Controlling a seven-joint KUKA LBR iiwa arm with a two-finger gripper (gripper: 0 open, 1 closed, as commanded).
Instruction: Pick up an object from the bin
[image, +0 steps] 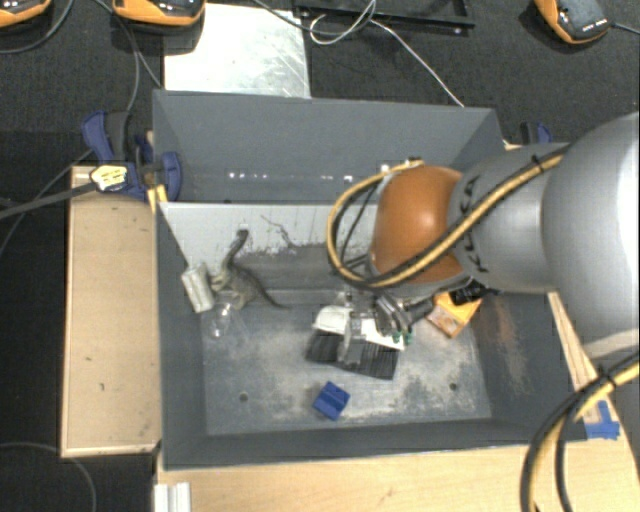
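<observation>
In the camera view the arm comes in from the right. Its orange cover (420, 225), with a looped yellow-and-black cable (343, 215) around it, hangs above the back-right part of the grey metal bin (182, 340). The gripper (365, 335) is low, just below this cover, near the middle of the bin floor. I cannot tell if it is spread or pressed together, because the wrist covers it from above.

Directly under the gripper lies a black brush-like thing (345, 355). It is flat on the floor, a little in front of the bin's centre. A white piece (330, 322) lies at its back-left side and touches it. I cannot tell if the gripper touches the black thing or only stands over it.

A small blue block (330, 401) lies alone near the front wall, just in front of the black thing. An orange-yellow thing (452, 315) lies at the right side, close to the arm. Well apart, in the back-left corner, lie a grey lizard-like toy (240, 278), a white capped thing (196, 288) and a clear piece (220, 322), close together.
</observation>
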